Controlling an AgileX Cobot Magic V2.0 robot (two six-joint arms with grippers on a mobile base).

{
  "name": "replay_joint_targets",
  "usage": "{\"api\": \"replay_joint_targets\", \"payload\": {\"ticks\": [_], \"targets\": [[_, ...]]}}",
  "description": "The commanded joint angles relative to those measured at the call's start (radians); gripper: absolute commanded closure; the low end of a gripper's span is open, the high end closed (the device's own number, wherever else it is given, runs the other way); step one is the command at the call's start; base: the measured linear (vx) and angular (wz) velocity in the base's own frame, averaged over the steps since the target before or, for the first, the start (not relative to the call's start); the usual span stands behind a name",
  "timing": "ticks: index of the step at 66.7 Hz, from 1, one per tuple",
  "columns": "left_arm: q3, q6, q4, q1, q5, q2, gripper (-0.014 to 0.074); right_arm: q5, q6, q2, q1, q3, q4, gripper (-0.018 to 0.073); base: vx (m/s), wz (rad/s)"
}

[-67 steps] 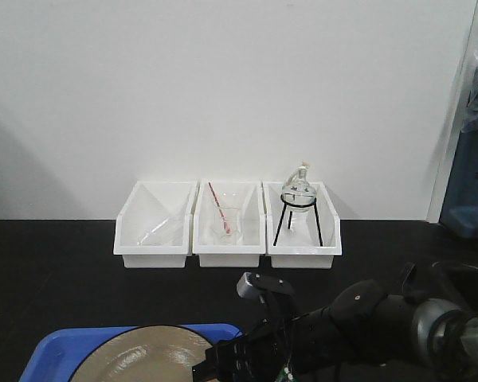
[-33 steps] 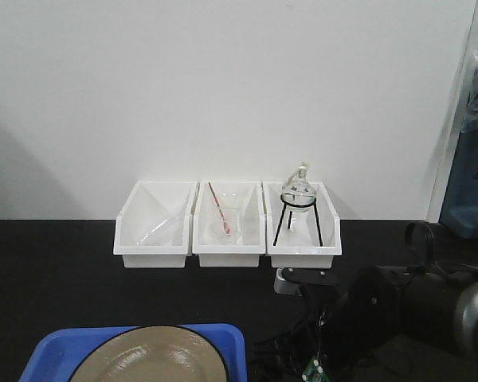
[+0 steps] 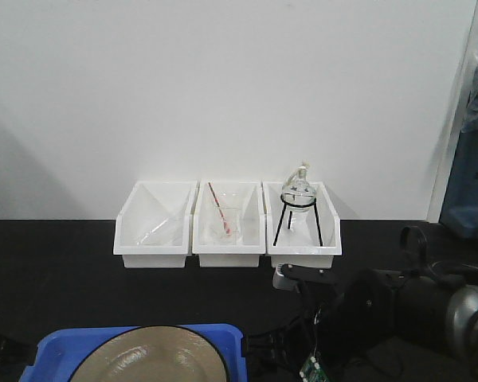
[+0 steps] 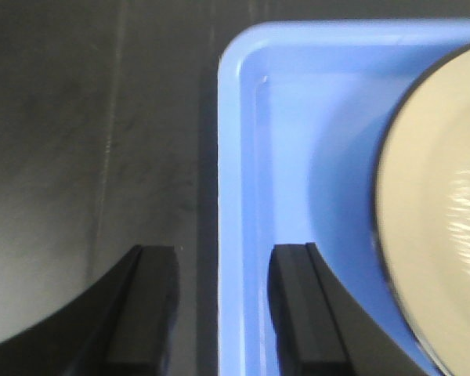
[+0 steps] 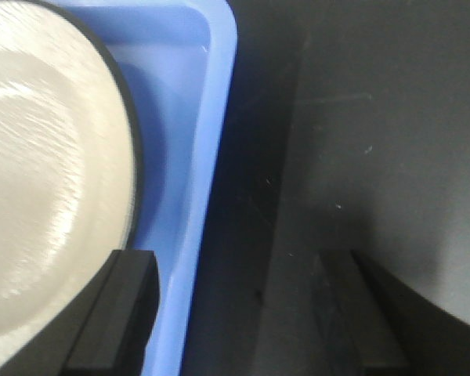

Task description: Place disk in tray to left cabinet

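Front view: found tray (image 3: 223, 338) at the bottom edge, left of centre, resting on black table (image 3: 64, 270). Found disk (image 3: 143, 358) lying flat inside it, beige face up, thin black rim showing, taking up most of the tray's width. Logged three white bins (image 3: 155, 231) side by side at the far edge of the table, against the wall (image 3: 223, 79); noted a beaker (image 3: 225, 224) with a red rod (image 3: 217, 203) in the middle one and a round flask (image 3: 297, 191) in the right one. Noted right arm (image 3: 382, 306) low over the table, just right of the tray, with its tip cut off by the frame edge. Left wrist view: found left gripper (image 4: 223, 251) released, jaws apart and astride the left rim of the tray (image 4: 235, 157), one finger over bare table, the other over the tray floor. Saw a gap on either side of the rim, no contact. Saw disk (image 4: 439, 196) well inside the tray, near the inner finger but clear of it. Right wrist view: found right gripper (image 5: 239, 258) likewise released, astride the right rim of the tray (image 5: 211, 117), inner finger over the tray floor just beside the edge of the disk (image 5: 47, 157), outer finger over table, well off the rim. Could not tell whether the inner finger touches tray or disk.
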Motion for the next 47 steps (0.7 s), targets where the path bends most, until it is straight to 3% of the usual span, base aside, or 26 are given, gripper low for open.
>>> {"api": "replay_joint_targets", "payload": {"ticks": [1, 25, 47], "targets": [[-0.085, 0.047, 0.008, -0.001, -0.008, 0.058, 0.0181, -0.041, -0.011, -0.024, -0.003, -0.028, 0.011, 0.0083, 0.0, 0.0], [-0.16, 0.057, 0.008, 0.0, -0.037, 0.288, 0.0181, -0.048, -0.014, 0.013, -0.003, -0.028, 0.009, 0.0083, 0.0, 0.0], [-0.16, 0.057, 0.006, 0.0, -0.035, 0.349, 0.0181, -0.084, -0.014, 0.016, -0.003, -0.028, 0.011, 0.0083, 0.0, 0.0]]}}
